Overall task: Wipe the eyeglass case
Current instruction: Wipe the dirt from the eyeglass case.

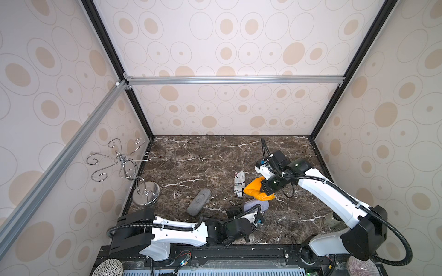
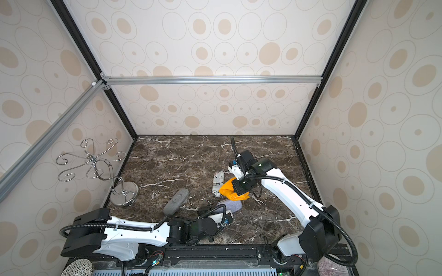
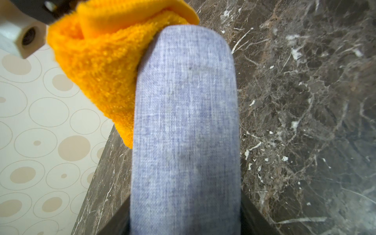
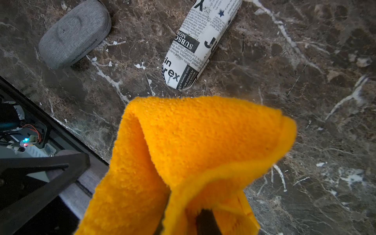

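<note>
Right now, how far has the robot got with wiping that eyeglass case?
Done: the left tool is shut on the blue fabric case, and the right tool is shut on the orange cloth. In hand: the cloth presses against the case's far end, so wiping seems underway. Left: probably the rest of its surface; the grey case and newsprint case lie apart.

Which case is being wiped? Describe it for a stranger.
Scan the dark marble tabletop near its front. The pale blue woven eyeglass case sits in the left pincer, orange fluffy cloth at its tip. Its neighbours are a grey fabric case and a newspaper-print case.
</note>
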Controlling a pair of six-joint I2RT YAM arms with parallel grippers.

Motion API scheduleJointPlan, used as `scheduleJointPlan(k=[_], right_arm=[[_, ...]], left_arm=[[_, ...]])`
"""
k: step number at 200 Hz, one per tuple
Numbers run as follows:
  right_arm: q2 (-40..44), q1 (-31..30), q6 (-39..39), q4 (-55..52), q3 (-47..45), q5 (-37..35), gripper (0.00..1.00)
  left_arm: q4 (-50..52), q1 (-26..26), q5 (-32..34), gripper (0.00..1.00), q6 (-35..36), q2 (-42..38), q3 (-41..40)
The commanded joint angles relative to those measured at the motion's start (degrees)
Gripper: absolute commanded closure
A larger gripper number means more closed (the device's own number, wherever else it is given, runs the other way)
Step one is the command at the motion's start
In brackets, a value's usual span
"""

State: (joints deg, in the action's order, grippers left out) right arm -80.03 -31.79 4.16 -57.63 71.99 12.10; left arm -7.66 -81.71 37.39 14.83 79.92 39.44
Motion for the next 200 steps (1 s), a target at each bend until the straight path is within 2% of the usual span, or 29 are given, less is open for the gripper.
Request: scheduleJointPlan(k=[1,74,102,139,200], right_arm=[[-0.59,-2.52,-0.43,-2.22,1.8,1.55,1.0],[-8.53,-10.98,2.76,3.91,7.6,5.61,1.0],[-7.64,-10.72,4.55,4.9,5.76,1.58,1.0],[-0.71,-5.35,6.57,4.96,0.27,0.19,1.0],[15.87,5.45,10.34,5.7,-12.2,-0.58,1.0]], left_arm=[[-3.58,0.02,2.84,0.57,-1.46,-0.8,0.71],[-3.76,0.04,1.13,0.57,-2.85,0.85,1.84],[-3.9,0.06,0.85,0.57,-4.01,-0.65,0.71],[-2.82,0.02,1.94,0.57,-7.43,-2.54,-1.4],[-1.31,0.32,0.68,0.57,-18.21,-7.94,-6.64]])
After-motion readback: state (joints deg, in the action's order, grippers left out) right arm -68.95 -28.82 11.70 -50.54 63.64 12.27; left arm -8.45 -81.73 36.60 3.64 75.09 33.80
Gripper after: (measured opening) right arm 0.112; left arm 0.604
